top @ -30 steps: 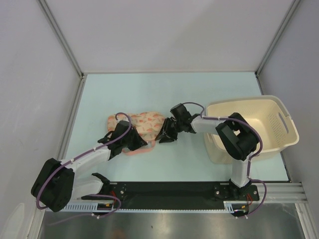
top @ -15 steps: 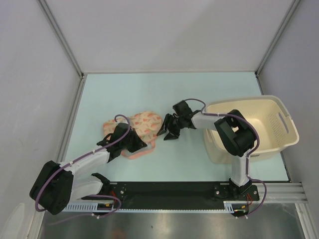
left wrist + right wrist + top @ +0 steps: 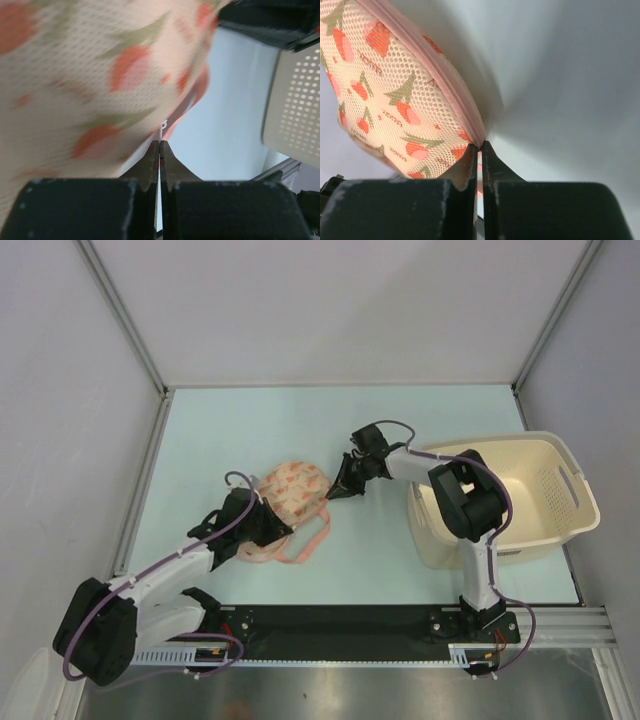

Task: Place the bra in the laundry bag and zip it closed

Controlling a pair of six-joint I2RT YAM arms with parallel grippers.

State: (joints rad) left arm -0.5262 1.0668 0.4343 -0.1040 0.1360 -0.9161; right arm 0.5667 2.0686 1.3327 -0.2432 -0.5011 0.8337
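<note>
The laundry bag (image 3: 291, 490), peach mesh with orange-red marks, lies bunched between my two grippers on the table. My left gripper (image 3: 268, 528) is shut on the bag's near lower edge. In the left wrist view its tips (image 3: 159, 144) pinch the zip's small white pull, with the bag (image 3: 85, 85) filling the view above. My right gripper (image 3: 338, 490) is shut on the bag's right end. In the right wrist view its tips (image 3: 480, 146) grip the pink zip seam of the bag (image 3: 395, 100). A pink loop (image 3: 305, 540) lies in front of the bag. The bra is out of view.
A cream plastic basket (image 3: 545, 448) stands at the right, close behind my right arm; its perforated wall shows in the left wrist view (image 3: 295, 110). Grey walls enclose the pale table (image 3: 240, 430) at the back and sides.
The bag has been bunched from two flat lobes into one rounded shape. The right gripper moved away and slightly right; the left gripper barely moved.
</note>
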